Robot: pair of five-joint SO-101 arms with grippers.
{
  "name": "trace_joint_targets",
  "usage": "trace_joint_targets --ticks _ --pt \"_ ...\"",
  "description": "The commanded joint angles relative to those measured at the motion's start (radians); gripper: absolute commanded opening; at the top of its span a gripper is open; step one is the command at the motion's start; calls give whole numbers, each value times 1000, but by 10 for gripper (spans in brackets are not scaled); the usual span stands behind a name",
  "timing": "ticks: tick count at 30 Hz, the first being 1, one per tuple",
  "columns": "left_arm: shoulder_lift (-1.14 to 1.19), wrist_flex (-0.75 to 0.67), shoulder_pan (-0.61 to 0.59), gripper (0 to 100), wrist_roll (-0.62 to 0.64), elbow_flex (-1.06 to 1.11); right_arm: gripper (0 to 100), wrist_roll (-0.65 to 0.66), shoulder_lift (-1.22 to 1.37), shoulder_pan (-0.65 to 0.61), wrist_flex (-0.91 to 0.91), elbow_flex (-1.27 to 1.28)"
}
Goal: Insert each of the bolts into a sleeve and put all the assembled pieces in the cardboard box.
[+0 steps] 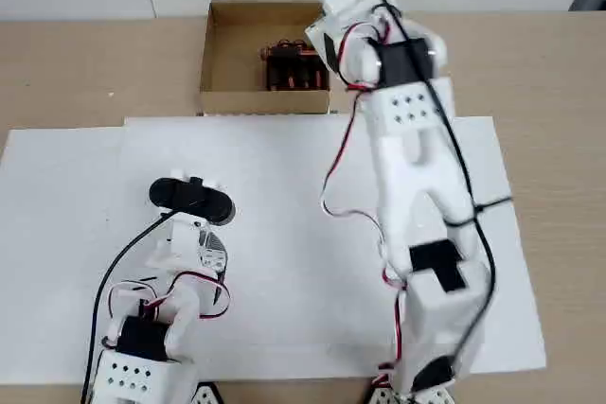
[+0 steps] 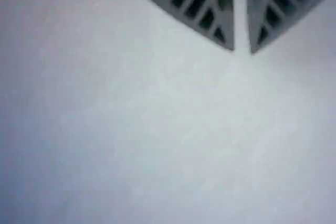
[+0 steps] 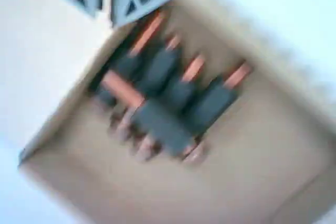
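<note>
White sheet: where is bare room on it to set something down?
The sheet is bare between the left arm and right arm, up to the box. The box's left half is free; its right side is crowded with pieces.

The high view looks steeply down over the table (image 1: 57, 54) from its near side, the cardboard box (image 1: 204, 54) at the far edge. The right wrist view faces into that same box from close by. The left wrist view faces the white paper (image 2: 157, 140) from very near.
</note>
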Motion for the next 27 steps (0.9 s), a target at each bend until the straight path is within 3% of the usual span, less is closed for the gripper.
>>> trace_joint_targets --ticks 1,6,11,18,27 --pt "-9 3 -6 6 0 -4 2 -71 -174 13 179 -51" --pt "-9 2 -6 6 0 -4 2 -112 -320 21 389 -49" --pt "-9 2 -6 6 -3 -4 2 -169 -481 85 421 21" --pt "-9 2 -6 6 -3 -4 2 -175 -835 142 418 433" --pt "-9 2 -6 6 -3 -4 2 -339 -1227 229 340 1037"
